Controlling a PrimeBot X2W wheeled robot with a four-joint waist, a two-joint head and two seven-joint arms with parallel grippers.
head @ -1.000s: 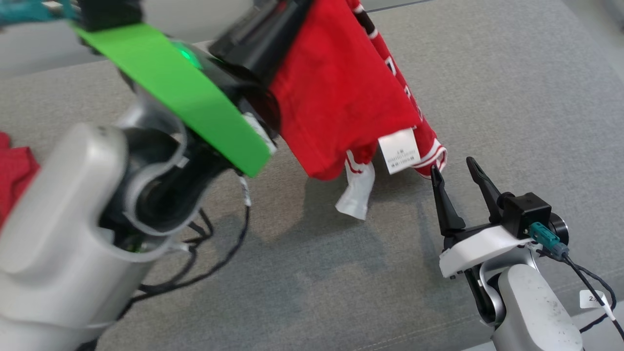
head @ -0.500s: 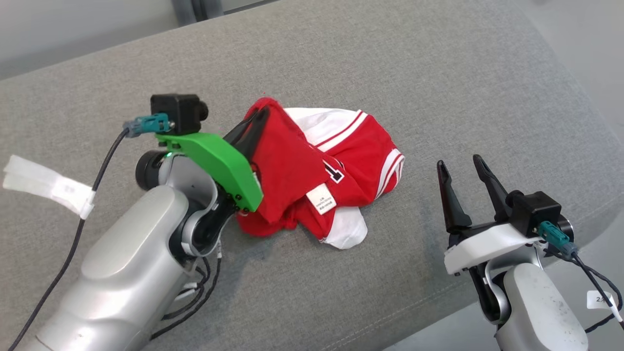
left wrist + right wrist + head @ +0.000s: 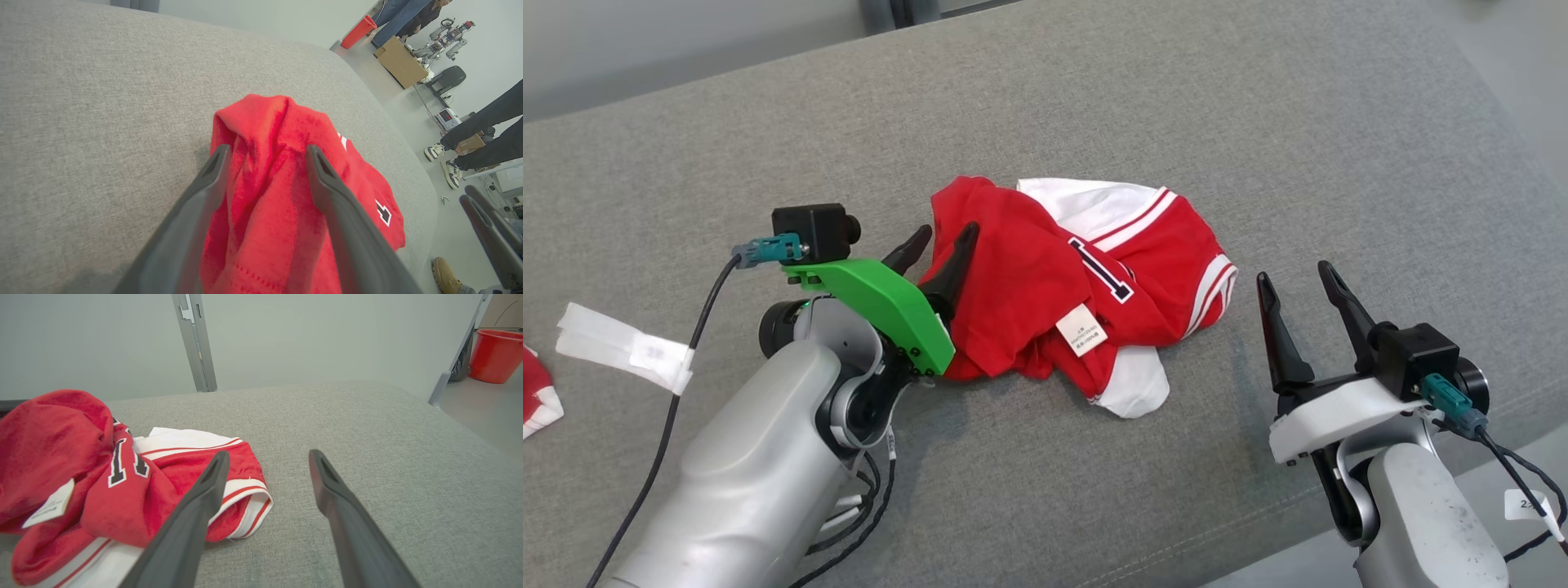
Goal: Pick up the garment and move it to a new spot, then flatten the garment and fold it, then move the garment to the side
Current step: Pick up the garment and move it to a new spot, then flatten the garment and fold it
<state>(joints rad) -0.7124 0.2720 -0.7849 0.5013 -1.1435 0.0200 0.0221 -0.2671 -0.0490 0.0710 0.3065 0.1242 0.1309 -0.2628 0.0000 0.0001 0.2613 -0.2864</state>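
The garment (image 3: pixel 1045 286) is a red and white jersey lying crumpled in a heap at the middle of the grey cushion (image 3: pixel 1094 106). A white care label shows on its front. My left gripper (image 3: pixel 944 237) sits at its left edge with jaws open, a red fold (image 3: pixel 265 163) loose between the fingers. In the right wrist view the garment (image 3: pixel 81 473) lies to the left. My right gripper (image 3: pixel 1294 273) stands open just right of the heap, apart from it, with bare cushion between its fingers (image 3: pixel 204 498).
A second red and white cloth (image 3: pixel 535 396) peeks in at the far left edge. White tape (image 3: pixel 621 347) wraps my left arm's cable. The cushion's front edge runs near my right arm. People's legs (image 3: pixel 482 130), boxes and a red bucket (image 3: pixel 494 355) stand on the floor beyond.
The garment hung in the air from my shut left gripper; it now lies on the cushion and the left jaws have opened. The head camera shifted. The right gripper stayed open.
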